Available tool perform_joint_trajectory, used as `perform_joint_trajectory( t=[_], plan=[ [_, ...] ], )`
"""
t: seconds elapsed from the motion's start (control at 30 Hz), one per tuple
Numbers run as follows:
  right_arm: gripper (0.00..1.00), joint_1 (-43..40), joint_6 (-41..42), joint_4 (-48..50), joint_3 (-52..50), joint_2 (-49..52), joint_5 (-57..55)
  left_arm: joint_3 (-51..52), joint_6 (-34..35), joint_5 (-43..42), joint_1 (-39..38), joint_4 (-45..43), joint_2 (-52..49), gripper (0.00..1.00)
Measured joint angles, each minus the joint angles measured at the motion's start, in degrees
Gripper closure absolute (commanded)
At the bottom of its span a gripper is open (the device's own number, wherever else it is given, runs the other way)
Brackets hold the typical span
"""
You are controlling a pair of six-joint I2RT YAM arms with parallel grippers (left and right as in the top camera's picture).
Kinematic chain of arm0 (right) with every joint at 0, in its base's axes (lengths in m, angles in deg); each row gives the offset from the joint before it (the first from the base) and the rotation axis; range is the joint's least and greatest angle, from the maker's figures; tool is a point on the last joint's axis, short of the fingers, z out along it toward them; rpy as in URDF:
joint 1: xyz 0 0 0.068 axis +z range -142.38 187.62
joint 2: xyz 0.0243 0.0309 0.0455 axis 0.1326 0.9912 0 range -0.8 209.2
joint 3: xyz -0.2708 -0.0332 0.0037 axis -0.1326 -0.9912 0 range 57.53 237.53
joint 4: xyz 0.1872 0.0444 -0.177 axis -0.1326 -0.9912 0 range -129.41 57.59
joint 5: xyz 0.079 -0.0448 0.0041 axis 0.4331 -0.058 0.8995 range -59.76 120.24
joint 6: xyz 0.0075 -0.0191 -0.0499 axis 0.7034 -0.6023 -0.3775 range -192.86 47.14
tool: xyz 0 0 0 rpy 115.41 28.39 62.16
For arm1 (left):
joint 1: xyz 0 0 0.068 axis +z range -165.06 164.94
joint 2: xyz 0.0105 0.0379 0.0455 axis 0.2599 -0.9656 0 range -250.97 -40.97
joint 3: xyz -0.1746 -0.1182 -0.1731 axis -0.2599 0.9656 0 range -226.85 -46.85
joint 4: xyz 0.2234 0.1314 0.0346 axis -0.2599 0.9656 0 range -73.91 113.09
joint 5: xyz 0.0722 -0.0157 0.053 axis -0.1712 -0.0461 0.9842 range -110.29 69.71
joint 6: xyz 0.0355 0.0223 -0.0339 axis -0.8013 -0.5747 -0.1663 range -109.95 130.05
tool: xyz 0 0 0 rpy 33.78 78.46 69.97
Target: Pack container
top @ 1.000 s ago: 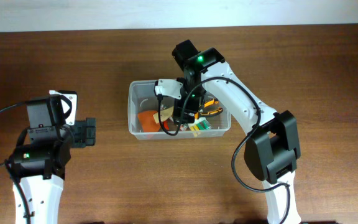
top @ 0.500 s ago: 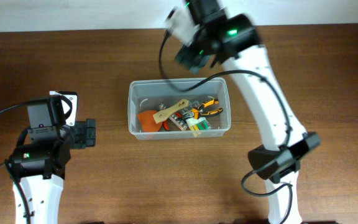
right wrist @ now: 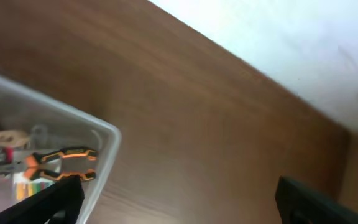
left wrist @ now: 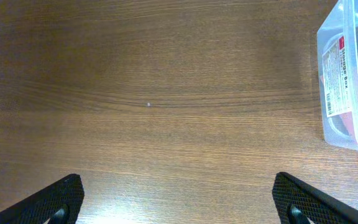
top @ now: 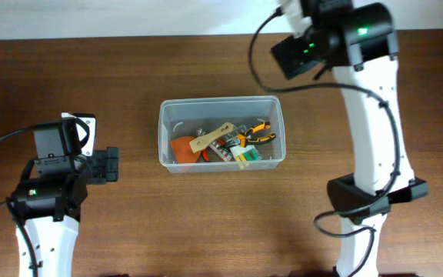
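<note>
Container [top: 220, 99] position?
Centre of table [top: 129, 69], between both arms; orange-handled pliers [top: 258, 132] and other tools inside.
End effector status?
Left gripper [left wrist: 179, 202] and right gripper [right wrist: 185, 205]: both released, jaws spread, nothing grasped.
</note>
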Motion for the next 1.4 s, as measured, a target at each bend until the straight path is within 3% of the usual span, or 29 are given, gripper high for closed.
perform_joint_trajectory(
  t=[0.33, 0.67, 1.13, 1.4],
  plan=[
    [0.01, -18.3, 12.6, -4.9, 0.0, 0.0, -1.0, 0.0, 0.0, 0.0, 0.0, 0.0, 0.0, 0.01],
    [0.01, -27.0, 12.7, -4.9, -0.1, 0.0, 0.7, 0.0, 0.0, 0.0, 0.0, 0.0, 0.0, 0.01],
    [0.01, -26.1, 12.3, -4.9, -0.7, -2.4, 4.6, 0.0, 0.0, 0.0, 0.0, 0.0, 0.0, 0.01],
    [0.01, -26.1, 12.1, -4.9, -8.5, -8.2, 4.7, 0.0, 0.0, 0.0, 0.0, 0.0, 0.0, 0.01]
  ],
)
